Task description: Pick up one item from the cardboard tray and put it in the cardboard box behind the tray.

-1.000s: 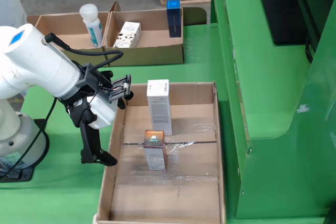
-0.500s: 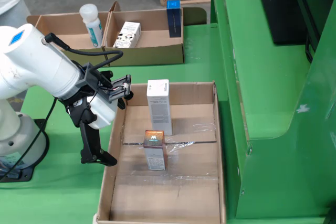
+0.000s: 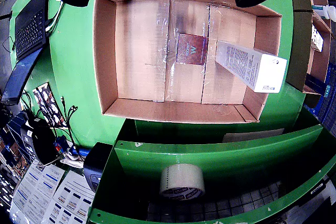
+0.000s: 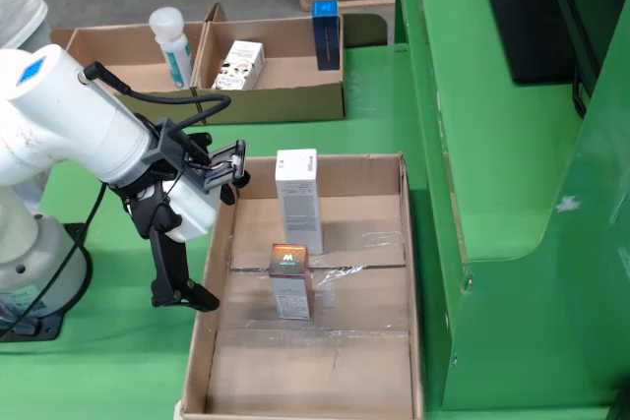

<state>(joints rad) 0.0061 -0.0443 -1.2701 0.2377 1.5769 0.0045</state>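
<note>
Jaws apart, empty, gripper [image 4: 182,287] beside tray [image 4: 221,272] w/ white box [image 4: 297,199] & red box [image 4: 291,282]. Best: centre over white box, drop straight, close across narrow sides.

White arm [image 4: 69,125], black cables, black gripper [image 4: 182,282]

Inside the cardboard box [image 4: 407,272] the near half of the floor lies bare — open from above. Two upright cartons block the middle: the white box [image 4: 297,202] toward the far wall, the copper box [image 4: 291,280] just before it — a narrow gap between
</note>
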